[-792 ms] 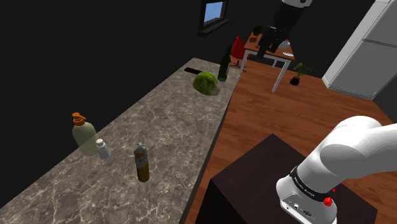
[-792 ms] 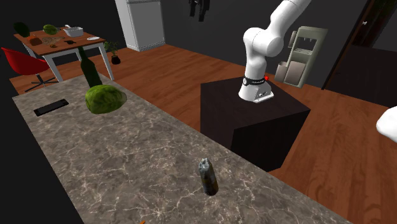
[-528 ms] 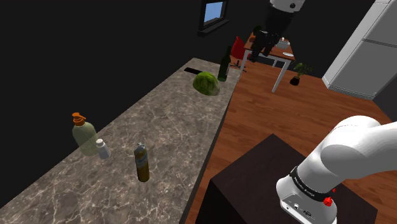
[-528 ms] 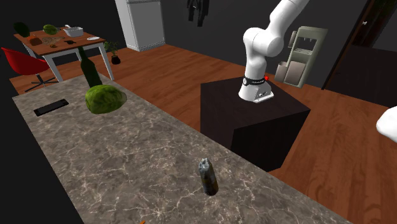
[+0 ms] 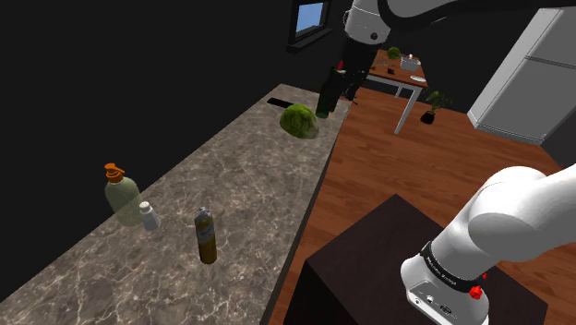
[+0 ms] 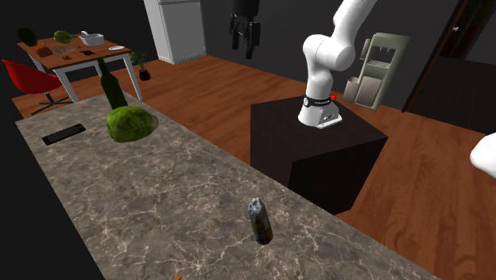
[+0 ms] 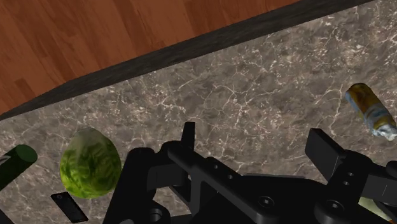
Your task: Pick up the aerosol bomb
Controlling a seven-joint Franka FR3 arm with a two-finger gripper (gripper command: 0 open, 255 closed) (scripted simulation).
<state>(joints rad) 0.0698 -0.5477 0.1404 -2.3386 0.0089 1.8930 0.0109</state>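
Swinging in from high over the floor on the stand's side, the hand [image 5: 334, 90] now hangs high up, well apart from the lettuce [image 5: 299, 121] and the green bottle [image 6: 111, 89], between them and the can along the tabletop; everything on the stone has stayed put. The can [image 5: 207, 236] stands upright toward the other end of the tabletop, near the edge that faces the stand [image 5: 369, 268], well apart from the hand. It has bare stone all round it: the orange-capped bottle [image 5: 120, 196] and the small shaker [image 5: 148, 216] sit farther in, toward the back edge, so nothing crowds its sides. That upright, free stance probably suits a grip across its body. The hand is high and far from it, which reads as a reach only begun, with part of the tabletop's length left to cross and a descent after that. In the wrist view the hand [image 7: 257, 143] is spread wide, its two fingers [image 7: 188, 135] standing clearly apart with only stone showing between them; they hold nothing and touch nothing. The can [image 7: 371, 111] lies outside that gap, off beyond one finger, so the hand will likely need to travel and line up before it can close.
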